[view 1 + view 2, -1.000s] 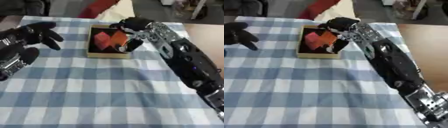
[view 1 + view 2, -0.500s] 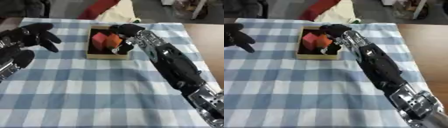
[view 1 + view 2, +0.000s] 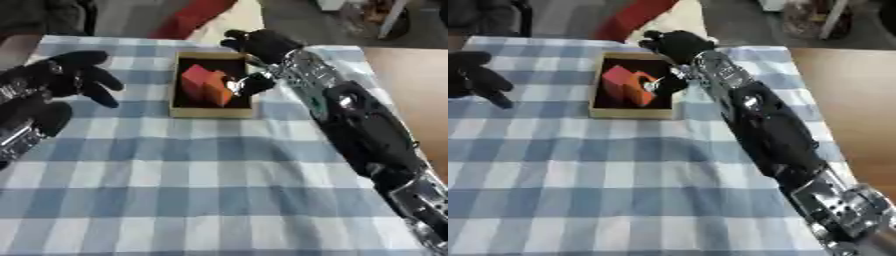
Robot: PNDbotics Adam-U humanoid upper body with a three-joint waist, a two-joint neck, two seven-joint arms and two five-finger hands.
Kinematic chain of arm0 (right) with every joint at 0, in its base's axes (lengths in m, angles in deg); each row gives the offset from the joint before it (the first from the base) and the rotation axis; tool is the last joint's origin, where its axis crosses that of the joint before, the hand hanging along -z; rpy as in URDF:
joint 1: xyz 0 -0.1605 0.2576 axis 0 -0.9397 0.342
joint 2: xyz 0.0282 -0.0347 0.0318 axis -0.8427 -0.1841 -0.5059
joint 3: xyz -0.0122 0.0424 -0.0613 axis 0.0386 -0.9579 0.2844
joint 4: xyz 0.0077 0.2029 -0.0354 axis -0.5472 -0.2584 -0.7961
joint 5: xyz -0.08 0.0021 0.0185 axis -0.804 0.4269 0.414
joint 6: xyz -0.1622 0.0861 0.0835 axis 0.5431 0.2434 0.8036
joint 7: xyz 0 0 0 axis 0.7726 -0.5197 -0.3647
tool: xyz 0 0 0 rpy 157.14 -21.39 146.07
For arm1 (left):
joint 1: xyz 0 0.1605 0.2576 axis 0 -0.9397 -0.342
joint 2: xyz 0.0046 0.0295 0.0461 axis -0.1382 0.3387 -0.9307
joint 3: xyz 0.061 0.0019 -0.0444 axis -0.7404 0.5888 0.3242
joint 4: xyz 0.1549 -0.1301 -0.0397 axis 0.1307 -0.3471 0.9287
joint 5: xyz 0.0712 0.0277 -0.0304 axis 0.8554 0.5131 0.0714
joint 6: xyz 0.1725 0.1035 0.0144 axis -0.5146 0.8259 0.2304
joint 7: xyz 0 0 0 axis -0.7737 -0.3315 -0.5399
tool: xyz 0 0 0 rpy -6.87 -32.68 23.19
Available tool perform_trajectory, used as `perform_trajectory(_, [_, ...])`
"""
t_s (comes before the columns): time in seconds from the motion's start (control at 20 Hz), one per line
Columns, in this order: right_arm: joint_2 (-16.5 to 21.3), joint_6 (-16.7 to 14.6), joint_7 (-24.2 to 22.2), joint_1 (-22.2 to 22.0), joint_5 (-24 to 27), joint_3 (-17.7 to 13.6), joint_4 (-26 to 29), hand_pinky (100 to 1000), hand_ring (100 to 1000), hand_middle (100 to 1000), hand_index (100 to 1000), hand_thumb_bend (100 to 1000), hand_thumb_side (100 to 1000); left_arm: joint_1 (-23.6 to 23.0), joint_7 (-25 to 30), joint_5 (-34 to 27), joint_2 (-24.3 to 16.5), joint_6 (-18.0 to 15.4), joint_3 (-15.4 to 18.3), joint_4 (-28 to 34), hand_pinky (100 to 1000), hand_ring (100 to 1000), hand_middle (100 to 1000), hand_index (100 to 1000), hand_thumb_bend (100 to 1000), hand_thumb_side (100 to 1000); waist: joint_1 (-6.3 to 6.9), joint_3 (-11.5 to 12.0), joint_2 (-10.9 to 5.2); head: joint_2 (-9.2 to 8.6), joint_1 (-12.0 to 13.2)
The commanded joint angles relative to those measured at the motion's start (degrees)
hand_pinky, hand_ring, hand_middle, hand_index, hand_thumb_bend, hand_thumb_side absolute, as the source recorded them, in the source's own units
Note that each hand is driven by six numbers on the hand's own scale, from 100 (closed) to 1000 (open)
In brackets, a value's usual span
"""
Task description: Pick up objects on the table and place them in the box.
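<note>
A shallow wooden box with a dark floor sits at the far middle of the checked tablecloth. Inside it lie a red block and an orange block, side by side. My right hand hovers over the box's far right corner. Its fingers are spread toward the far rim and its thumb hangs down beside the orange block, holding nothing. My left hand stays open at the left, level with the box and apart from it.
The blue and white checked cloth covers the table. A bare wooden tabletop shows at the right. A red and cream thing lies past the far edge behind the box.
My right hand has drawn back a little toward the box's far right corner. The blocks stay in the box. My left hand has hardly moved.
</note>
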Motion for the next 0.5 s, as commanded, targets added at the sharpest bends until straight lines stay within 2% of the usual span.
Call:
perform_trajectory(0.05, [4.8,2.7,1.6,-1.8,8.9,-1.5,10.2,872,798,975,1000,100,742,-0.7,-0.9,0.3,-1.6,0.1,1.4,0.4,740,697,753,1000,100,825,0.28,-1.0,-1.33,0.78,1.4])
perform_trajectory(0.25, [8.2,6.7,4.3,-9.0,20.3,-3.6,23.1,872,758,916,1000,100,777,-3.3,-1.7,0.4,-1.7,-0.2,1.7,0.2,738,693,748,1000,100,841,0.5,-3.3,-1.26,1.92,3.7])
perform_trajectory(0.4, [8.3,8.8,6.3,-15.1,26.9,-5.3,30.7,871,739,893,1000,100,825,-5.2,-2.1,0.2,-1.3,-1.2,1.8,0.7,737,691,742,1000,100,810,0.81,-4.9,-0.97,2.9,5.2])
perform_trajectory(0.45, [8.0,9.4,6.9,-16.7,28.3,-5.7,32.5,869,731,884,1000,100,820,-5.7,-2.1,0.0,-1.2,-1.5,1.7,1.0,735,688,736,1000,100,784,0.88,-5.2,-0.91,3.17,5.5])
perform_trajectory(0.5, [7.3,9.8,7.6,-18.4,29.6,-6.1,34.2,869,725,878,1000,100,772,-6.3,-1.9,-0.2,-1.1,-2.0,1.6,1.5,734,682,729,1000,100,718,0.99,-5.5,-0.78,3.49,5.9])
